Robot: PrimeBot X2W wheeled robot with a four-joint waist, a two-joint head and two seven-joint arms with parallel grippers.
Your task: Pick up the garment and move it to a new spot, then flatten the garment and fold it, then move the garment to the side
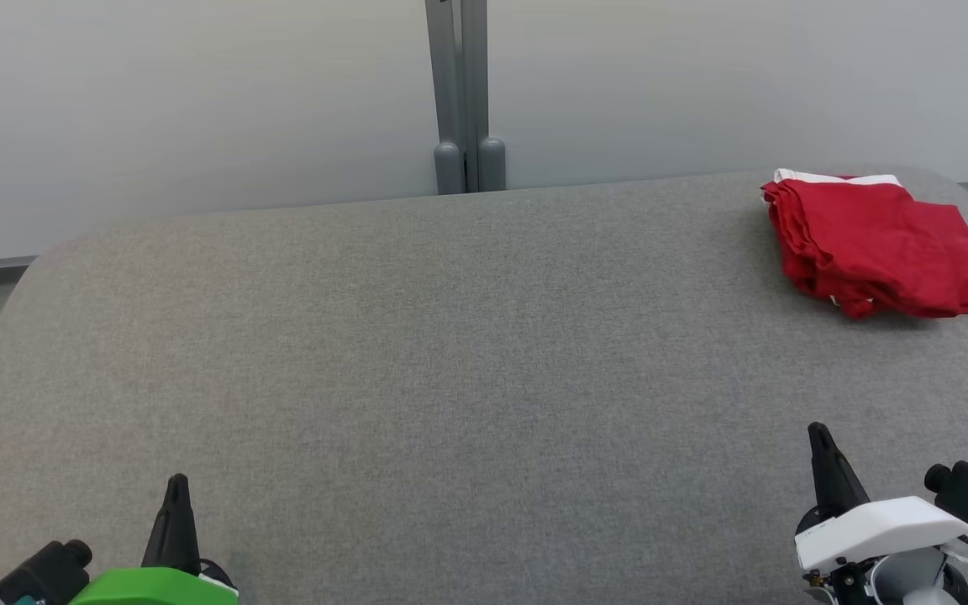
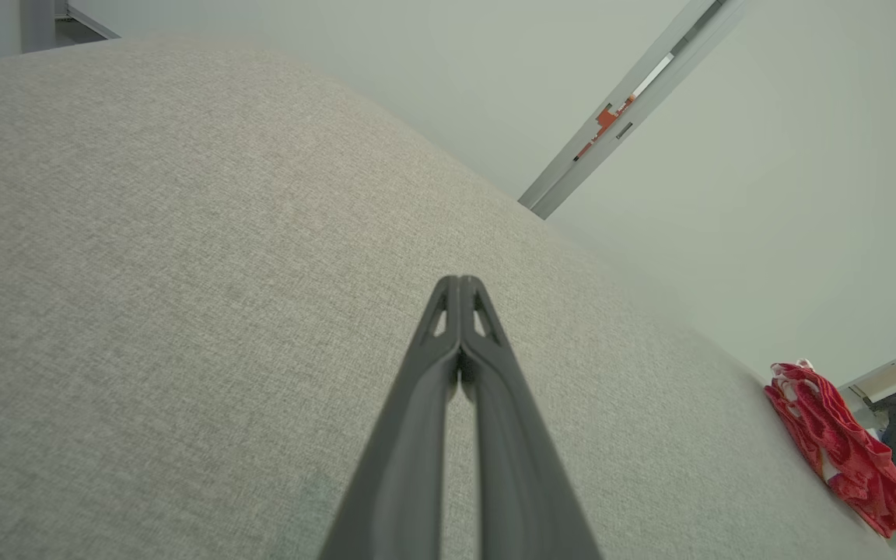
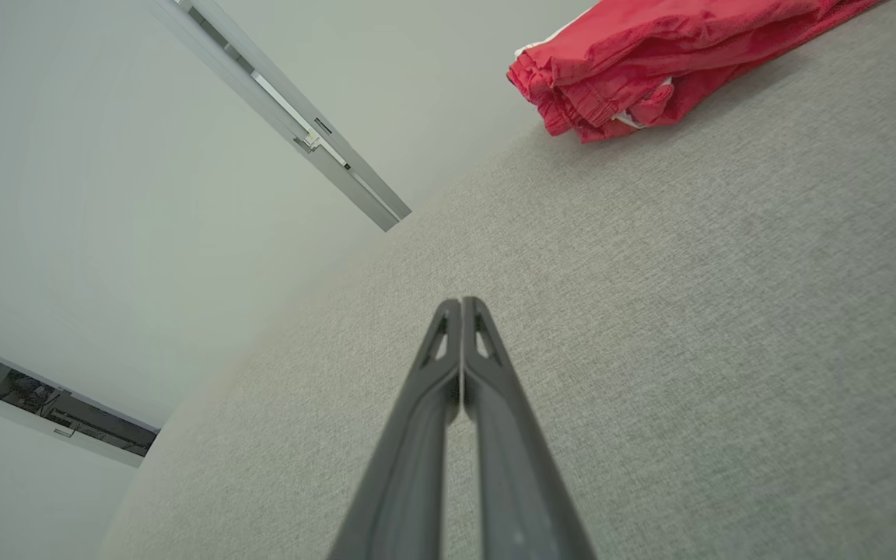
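You see the folded red fabric garment [image 1: 883, 248] upper right on the grey cloth surface [image 1: 450, 378]; left gripper [image 2: 460, 281] and right gripper [image 3: 461, 303] clenched, empty

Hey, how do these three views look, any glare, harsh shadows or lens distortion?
Head view: soft even light, no glare, just a faint shadow under the red garment. Left wrist view: the wide lens bulges the grey surface into a dome. Right wrist view: same bending, and the right claw looms large.
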